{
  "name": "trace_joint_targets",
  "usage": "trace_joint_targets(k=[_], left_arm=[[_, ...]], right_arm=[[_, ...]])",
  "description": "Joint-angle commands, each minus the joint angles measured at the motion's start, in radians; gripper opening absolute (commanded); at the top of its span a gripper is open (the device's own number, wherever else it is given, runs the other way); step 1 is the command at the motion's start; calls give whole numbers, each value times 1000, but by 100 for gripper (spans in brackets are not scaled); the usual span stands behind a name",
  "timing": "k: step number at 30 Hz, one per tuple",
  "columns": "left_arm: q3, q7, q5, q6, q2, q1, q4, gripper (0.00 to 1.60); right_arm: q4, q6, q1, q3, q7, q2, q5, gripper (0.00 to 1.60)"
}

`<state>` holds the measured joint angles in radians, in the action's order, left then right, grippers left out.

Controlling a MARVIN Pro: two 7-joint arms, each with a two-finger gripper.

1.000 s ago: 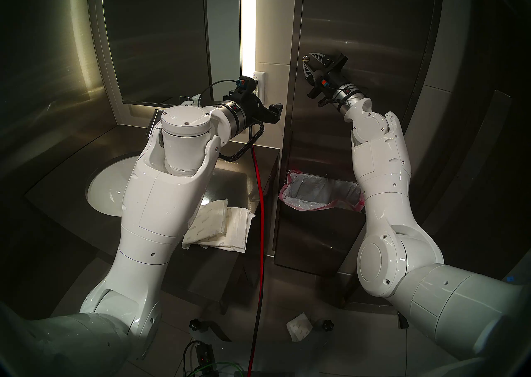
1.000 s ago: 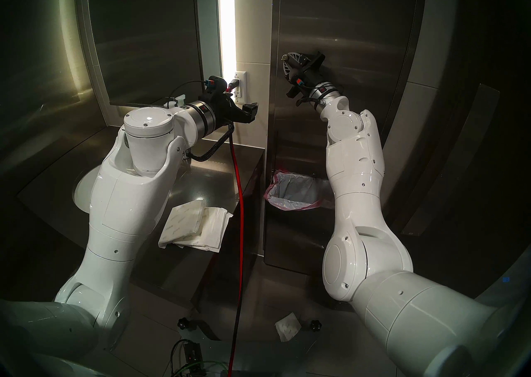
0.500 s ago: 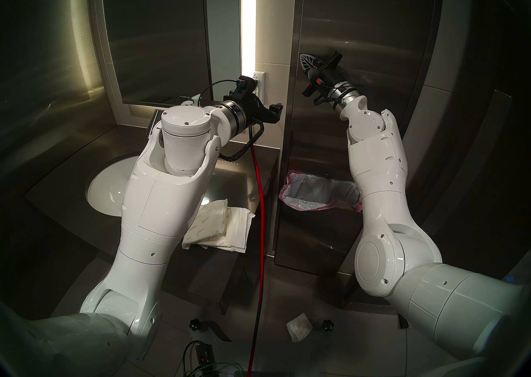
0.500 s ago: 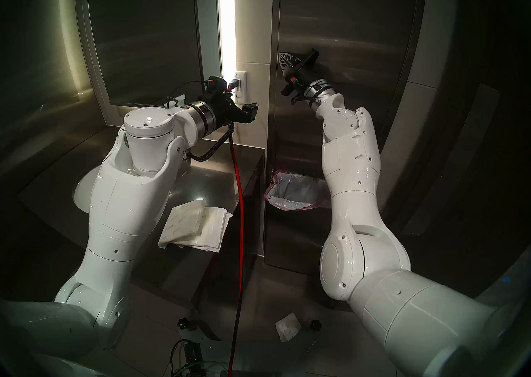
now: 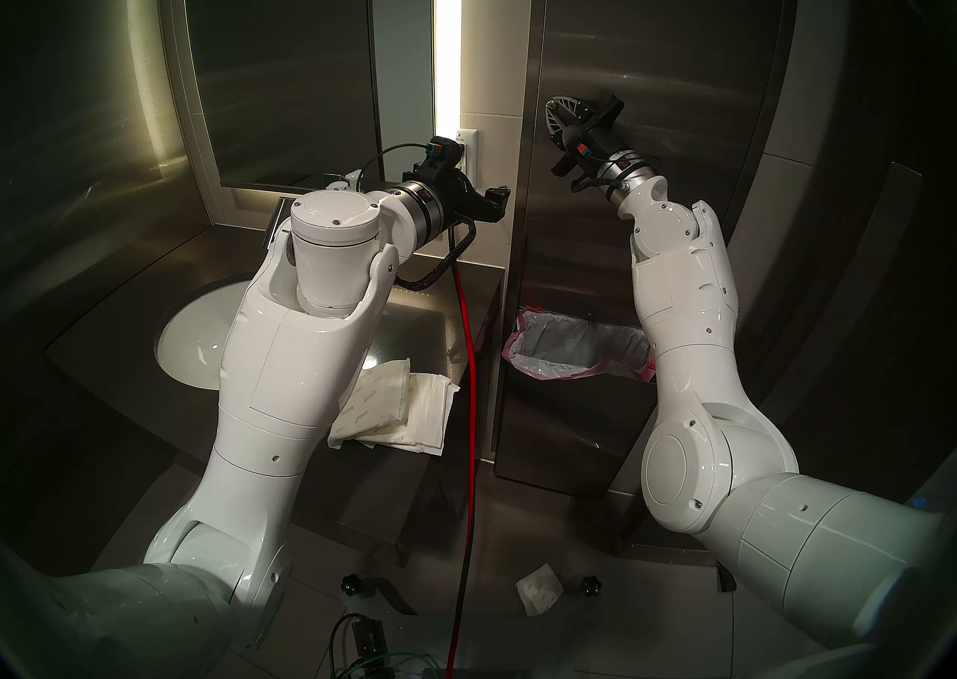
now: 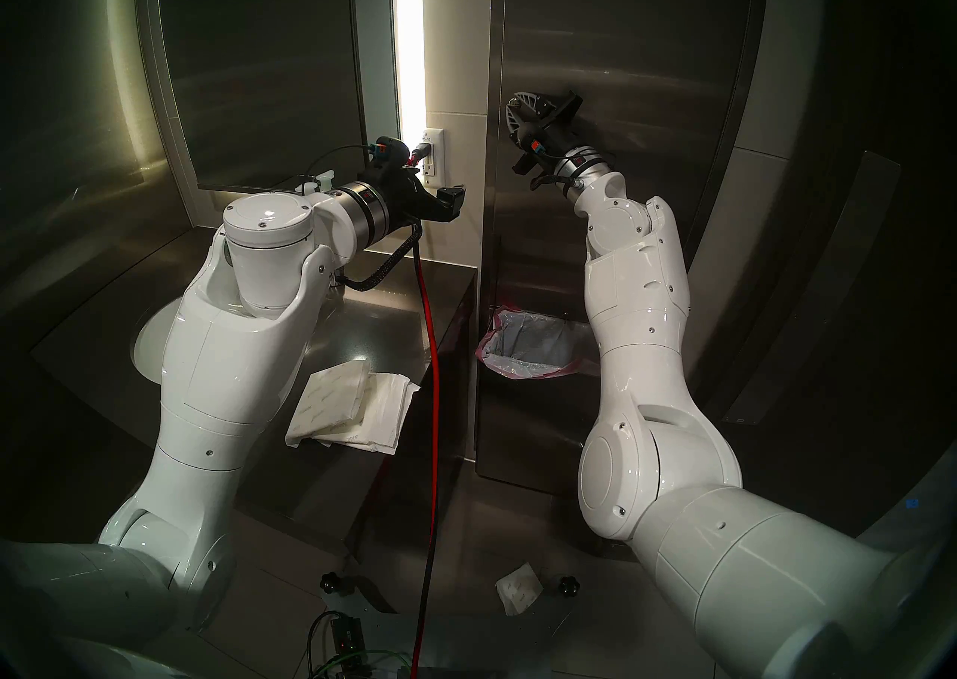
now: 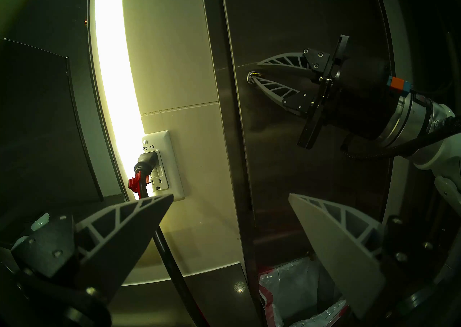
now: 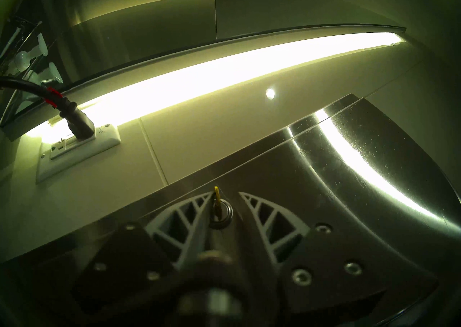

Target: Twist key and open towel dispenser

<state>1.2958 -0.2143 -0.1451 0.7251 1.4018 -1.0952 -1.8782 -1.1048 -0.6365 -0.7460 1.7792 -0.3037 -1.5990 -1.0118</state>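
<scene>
The towel dispenser (image 5: 647, 66) is a tall brushed-steel wall cabinet, and its door looks shut. Near the door's left edge, the small brass key (image 8: 216, 203) sticks out of the round silver lock (image 8: 223, 216). My right gripper (image 8: 225, 193) is at the lock, open. Its fingers stand either side of the key, which lies against the left finger (image 8: 197, 209) in the right wrist view. The left wrist view shows the same gripper (image 7: 258, 73) with its tips astride the lock (image 7: 251, 78). My left gripper (image 7: 230, 195) hangs open and empty left of the dispenser.
A waste bin with a pink-edged liner (image 5: 575, 351) sits under the dispenser door. A red and black cable (image 5: 468, 403) runs from the wall outlet (image 7: 162, 166) down past the counter. Paper towel packs (image 5: 393, 408) lie on the counter beside the sink (image 5: 186, 341). A mirror (image 5: 279, 66) hangs above.
My right wrist rolled at the lock half a second ago and has rolled back. Its jaws have spread apart around the key. The left arm has not moved.
</scene>
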Motion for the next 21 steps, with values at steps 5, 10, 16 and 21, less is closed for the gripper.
trace_joint_targets(k=[5,10,16,21], left_arm=[[5,1,2,0,2,20,-7,160],[5,1,2,0,2,20,-7,160],[5,1,2,-1,2,20,-7,160],[5,1,2,-1,2,19,-8,160]], right_arm=[[18,1,35,-3,29,-5,-16,28],[30,-3,40,-2,36,-5,-21,0],[27,4,36,29,44,-35,20,0],[-7,24,11,68,38,-84,77,0]])
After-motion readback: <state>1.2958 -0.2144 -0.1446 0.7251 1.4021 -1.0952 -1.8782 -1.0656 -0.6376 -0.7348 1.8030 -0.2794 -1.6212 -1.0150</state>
